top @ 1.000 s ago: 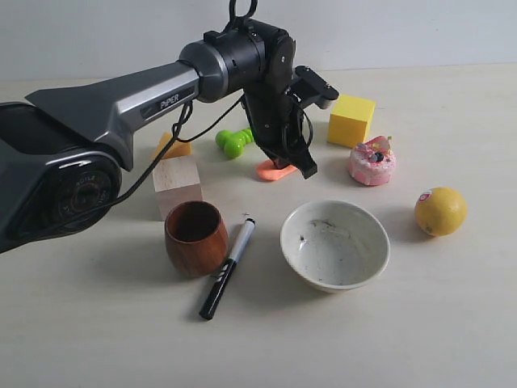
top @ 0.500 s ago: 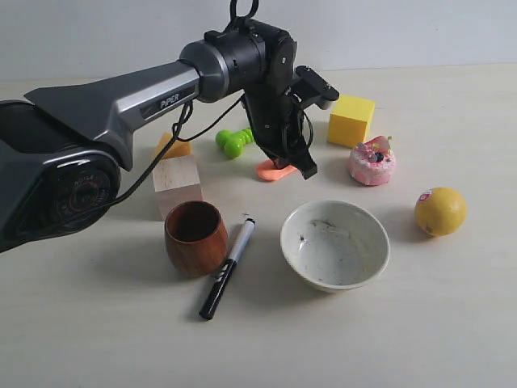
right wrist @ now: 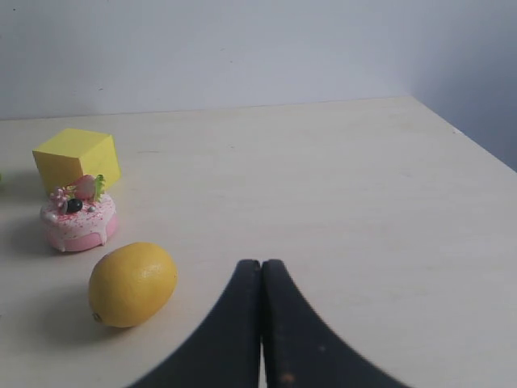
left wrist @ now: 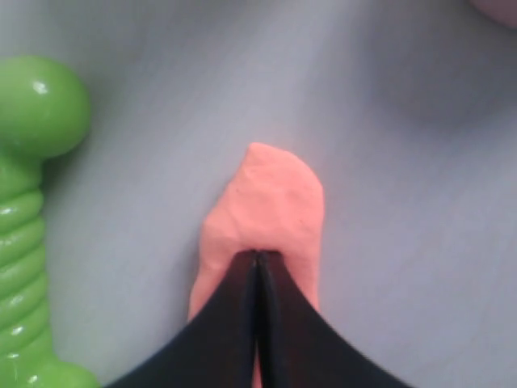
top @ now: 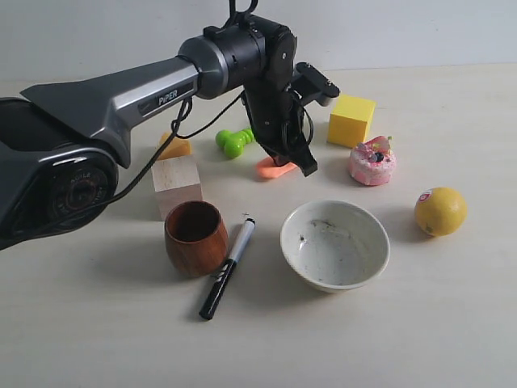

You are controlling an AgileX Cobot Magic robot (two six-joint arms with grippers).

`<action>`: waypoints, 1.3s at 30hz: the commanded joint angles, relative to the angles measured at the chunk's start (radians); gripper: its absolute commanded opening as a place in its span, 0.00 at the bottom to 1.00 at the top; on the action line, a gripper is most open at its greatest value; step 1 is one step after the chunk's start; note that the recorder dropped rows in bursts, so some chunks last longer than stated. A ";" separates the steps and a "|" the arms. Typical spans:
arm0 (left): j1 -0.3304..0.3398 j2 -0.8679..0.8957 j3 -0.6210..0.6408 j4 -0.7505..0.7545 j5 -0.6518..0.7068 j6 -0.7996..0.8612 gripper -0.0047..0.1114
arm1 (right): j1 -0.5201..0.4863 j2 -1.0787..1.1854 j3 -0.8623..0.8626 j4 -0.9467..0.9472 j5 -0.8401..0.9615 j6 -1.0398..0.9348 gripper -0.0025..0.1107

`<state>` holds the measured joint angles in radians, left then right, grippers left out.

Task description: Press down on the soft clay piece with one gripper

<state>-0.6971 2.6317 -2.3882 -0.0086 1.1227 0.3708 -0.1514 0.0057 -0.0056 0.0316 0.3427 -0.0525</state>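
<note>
One gripper does the work here — the left gripper (left wrist: pixel 257 279), its two fingers pressed together with nothing between them, has its tip over the middle of the soft clay piece (left wrist: pixel 272 206). The clay lies flat on the table (top: pixel 452 323), just beside the green bone toy (top: pixel 234 142) and between it and the pink cake (top: pixel 372 162). The pressing step looks to be in hand: the tip sits at the clay's surface, though whether it bears down or merely touches cannot be told from these views. The next move likely calls for a short, straight push downward, keeping clear of the bone. The right gripper (right wrist: pixel 261 271) is likewise closed on nothing, well away over bare table. Of the containers, the white bowl (top: pixel 355 250) holds nothing but a few dark smudges, and the wooden cup (top: pixel 196 255) shows an empty, shadowed inside.
</note>
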 commanded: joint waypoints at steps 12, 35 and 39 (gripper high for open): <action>-0.002 -0.037 0.054 -0.002 -0.033 -0.008 0.04 | 0.000 -0.006 0.006 -0.004 -0.004 0.001 0.02; -0.002 -0.037 0.073 -0.004 -0.073 -0.015 0.30 | 0.000 -0.006 0.006 -0.004 -0.004 0.001 0.02; -0.002 -0.037 0.073 -0.004 -0.073 -0.017 0.31 | 0.000 -0.006 0.006 -0.004 -0.004 0.001 0.02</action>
<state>-0.6971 2.6048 -2.3186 -0.0086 1.0578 0.3628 -0.1514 0.0057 -0.0056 0.0316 0.3427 -0.0525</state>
